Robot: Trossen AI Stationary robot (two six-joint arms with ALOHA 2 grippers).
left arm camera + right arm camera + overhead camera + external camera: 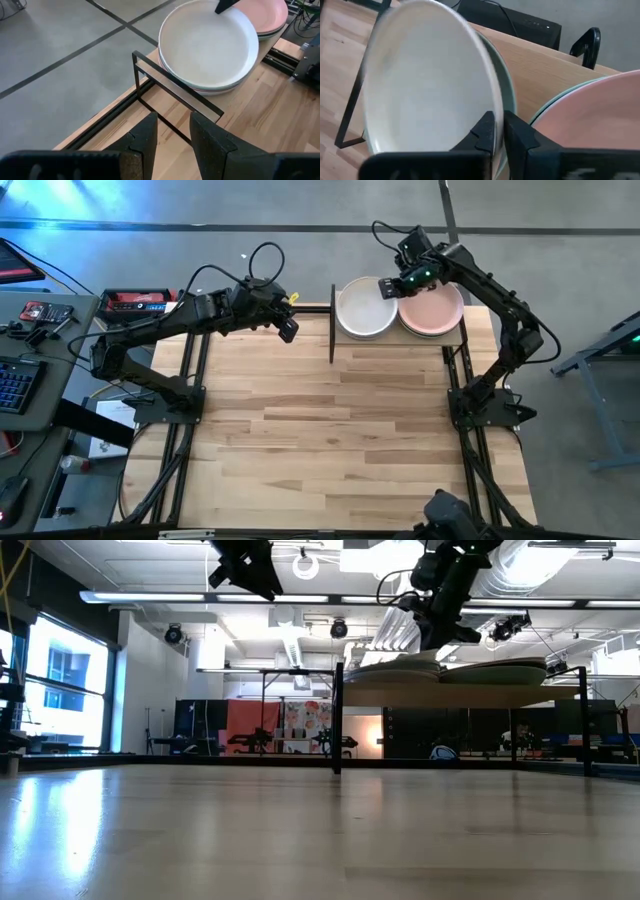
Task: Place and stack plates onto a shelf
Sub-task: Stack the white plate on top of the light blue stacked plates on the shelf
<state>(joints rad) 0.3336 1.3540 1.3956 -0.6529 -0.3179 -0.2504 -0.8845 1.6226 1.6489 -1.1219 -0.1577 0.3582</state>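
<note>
The shelf (395, 340) stands at the table's far edge and bears two stacks of plates. A cream-white plate (362, 308) tops the left stack, over a pale green one (509, 95). A pink plate (435, 312) tops the right stack. My right gripper (390, 288) is over the gap between the stacks, shut on the cream-white plate. My left gripper (287, 330) hangs open in the air left of the shelf, above the table's far part, with nothing between its fingers (150, 135). My right gripper pinches the cream-white plate's rim (492, 107) between its two fingers, on the side next to the pink stack. One finger is inside the rim and one outside. The fingers slant down from above. The plate lies on the left stack.
The shelf's black frame post (332, 320) stands at its left end, between my left gripper and the plates. The slatted wooden tabletop (340, 430) stretches toward the near edge. A desk with a keyboard and tools (30, 330) is off the table's left side.
</note>
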